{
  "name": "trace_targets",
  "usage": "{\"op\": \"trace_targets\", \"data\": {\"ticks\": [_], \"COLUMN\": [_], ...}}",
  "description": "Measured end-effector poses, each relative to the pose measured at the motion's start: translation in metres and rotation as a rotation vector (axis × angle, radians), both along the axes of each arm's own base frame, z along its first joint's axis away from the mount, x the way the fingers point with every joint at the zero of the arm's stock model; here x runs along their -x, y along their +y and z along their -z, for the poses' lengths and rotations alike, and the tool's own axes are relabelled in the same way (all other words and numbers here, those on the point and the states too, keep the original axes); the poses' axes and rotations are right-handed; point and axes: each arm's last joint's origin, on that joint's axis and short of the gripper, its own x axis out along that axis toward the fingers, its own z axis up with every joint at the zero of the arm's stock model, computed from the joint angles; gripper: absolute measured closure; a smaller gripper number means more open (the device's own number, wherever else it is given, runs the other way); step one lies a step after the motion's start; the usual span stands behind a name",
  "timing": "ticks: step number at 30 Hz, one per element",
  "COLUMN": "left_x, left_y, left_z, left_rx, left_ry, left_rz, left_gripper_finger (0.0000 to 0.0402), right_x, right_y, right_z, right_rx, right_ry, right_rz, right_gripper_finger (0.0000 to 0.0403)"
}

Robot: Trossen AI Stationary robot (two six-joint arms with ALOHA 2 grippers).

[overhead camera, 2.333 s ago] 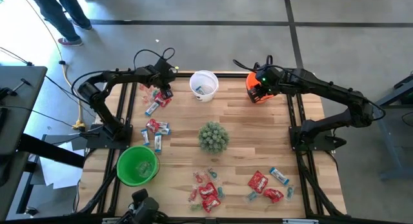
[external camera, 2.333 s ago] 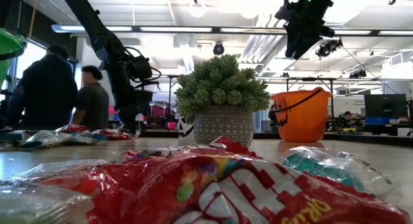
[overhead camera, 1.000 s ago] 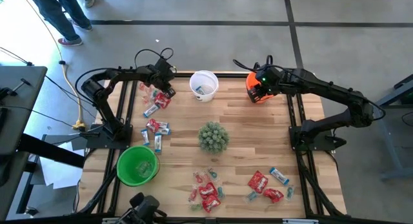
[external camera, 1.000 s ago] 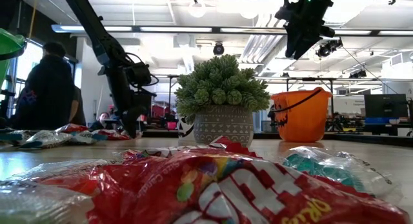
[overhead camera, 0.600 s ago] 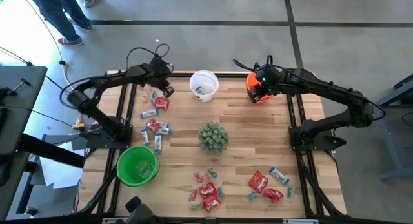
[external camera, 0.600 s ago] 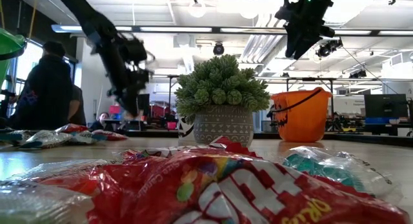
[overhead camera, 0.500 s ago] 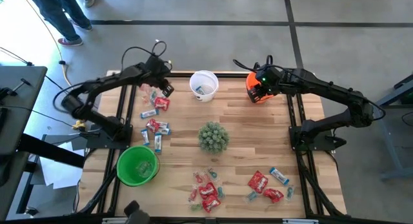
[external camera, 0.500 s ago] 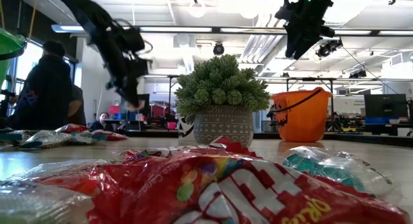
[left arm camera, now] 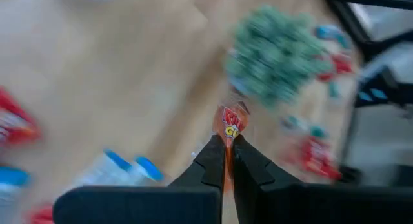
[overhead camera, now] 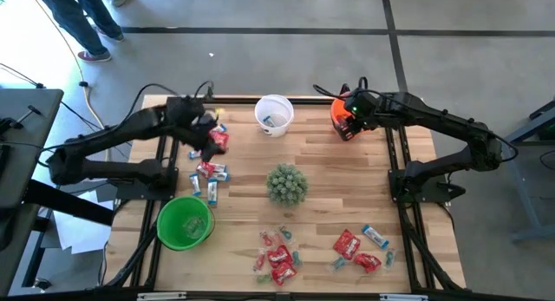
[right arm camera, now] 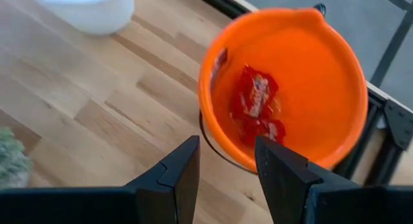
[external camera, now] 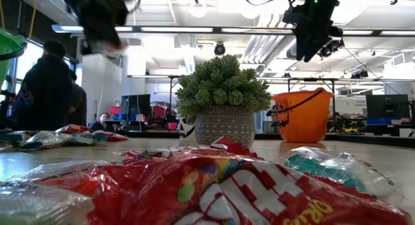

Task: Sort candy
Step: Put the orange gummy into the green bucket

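Note:
My left gripper (overhead camera: 209,133) hangs high over the table's far left part, shut on a small red-and-yellow candy (left arm camera: 231,124). More candy lies below it in red and blue-white packets (overhead camera: 211,171). Other heaps lie at the near middle (overhead camera: 277,254) and near right (overhead camera: 359,246). My right gripper (right arm camera: 226,166) stands open above the orange bucket (overhead camera: 348,125), which has red packets (right arm camera: 256,101) in it. The white bucket (overhead camera: 274,115) stands at the far middle and the green bucket (overhead camera: 184,221) at the near left. My left gripper pinches the small candy's near end (left arm camera: 228,139) between its two fingertips (left arm camera: 213,153). The rest of the wrapper sticks out beyond the tips. The fingers slant down toward the table, and the candy is lifted clear of it.
A green spiky plant in a pot (overhead camera: 286,185) stands in the middle of the table between the buckets. Bare wood lies between the plant and the orange bucket. In the low view, people (external camera: 47,89) stand in the room beyond the table's edge.
My left gripper has risen steeply from the candy heap at the far left, drawn back toward the table's near side and turned, carrying the small candy up clear of the table. My right gripper has kept its place over the orange bucket.

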Motion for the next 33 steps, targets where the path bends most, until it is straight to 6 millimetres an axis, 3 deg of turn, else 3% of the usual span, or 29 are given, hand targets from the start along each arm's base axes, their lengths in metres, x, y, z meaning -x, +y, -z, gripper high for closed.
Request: {"op": "trace_targets", "data": {"ticks": [10, 15, 26, 33], "left_x": [0.013, 0.02, 0.039, 0.03], "left_y": [-0.082, -0.114, -0.142, -0.149], "left_z": [-0.014, -0.011, 0.011, 0.01], "left_rx": [0.385, 0.455, 0.308, 0.323], "left_ry": [0.071, 0.191, 0.482, 0.433], "left_rz": [0.057, 0.085, -0.045, 0.011], "left_gripper_finger": [0.0401, 0.0401, 0.0401, 0.0368], "right_x": [0.013, 0.013, 0.005, 0.004], "right_y": [0.007, 0.012, 0.026, 0.028], "right_z": [0.005, 0.006, 0.006, 0.005], "right_rx": [-0.091, -0.103, -0.089, -0.086], "right_ry": [0.135, 0.162, 0.146, 0.145], "right_rz": [-0.01, -0.032, -0.111, -0.124], "right_gripper_finger": [0.0258, 0.0258, 0.0258, 0.0258]}}
